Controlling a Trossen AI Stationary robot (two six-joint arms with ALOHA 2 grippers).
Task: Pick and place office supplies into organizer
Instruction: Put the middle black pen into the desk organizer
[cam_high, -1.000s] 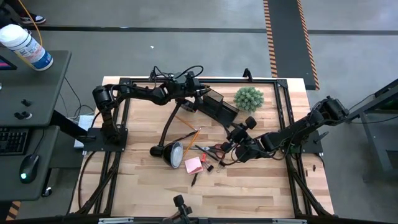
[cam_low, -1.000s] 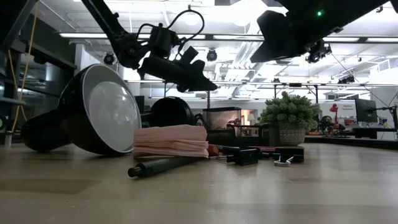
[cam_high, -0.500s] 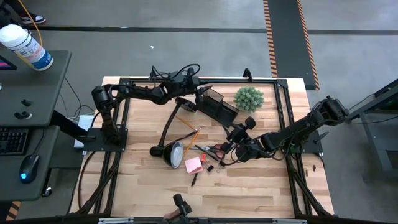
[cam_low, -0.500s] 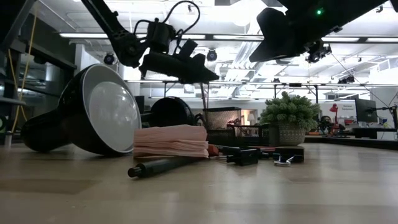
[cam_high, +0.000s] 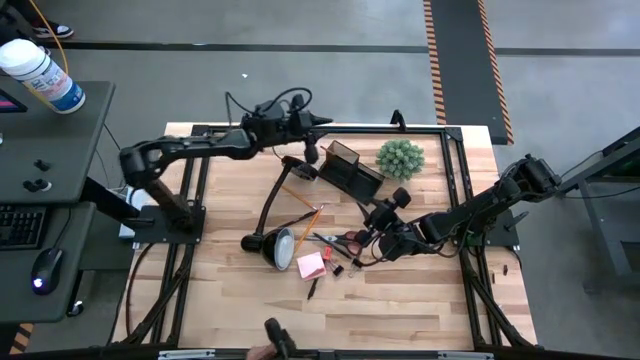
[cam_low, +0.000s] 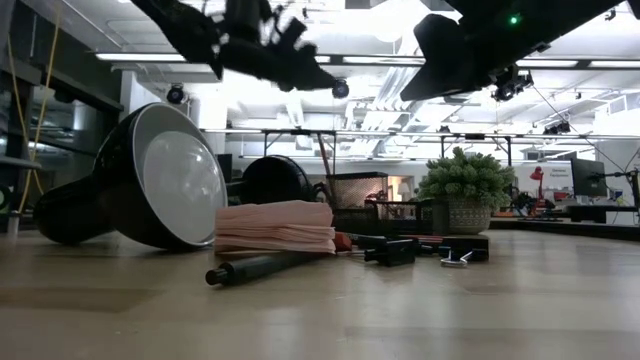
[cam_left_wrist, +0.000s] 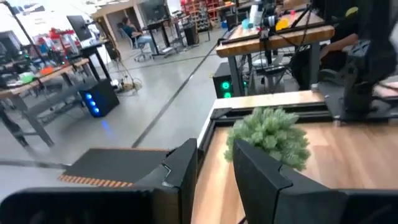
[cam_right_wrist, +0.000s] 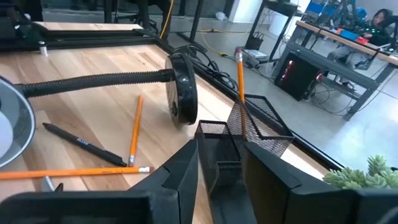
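Left end effector (cam_high: 318, 122) fingers apart, empty, apparently behind organizer (cam_high: 350, 168); right end effector (cam_high: 372, 222) parted, empty.

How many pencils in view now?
3 pencils: one upright in the organizer, one on the table by the lamp base, one beside the black pen. Others may be hidden.

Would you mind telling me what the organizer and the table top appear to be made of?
The organizer looks like black wire mesh, probably metal: its walls show a fine see-through grid with a matte dark finish. The table top appears to be light wood, butcher-block style: pale glued strips with visible grain and a smooth, slightly satin surface.
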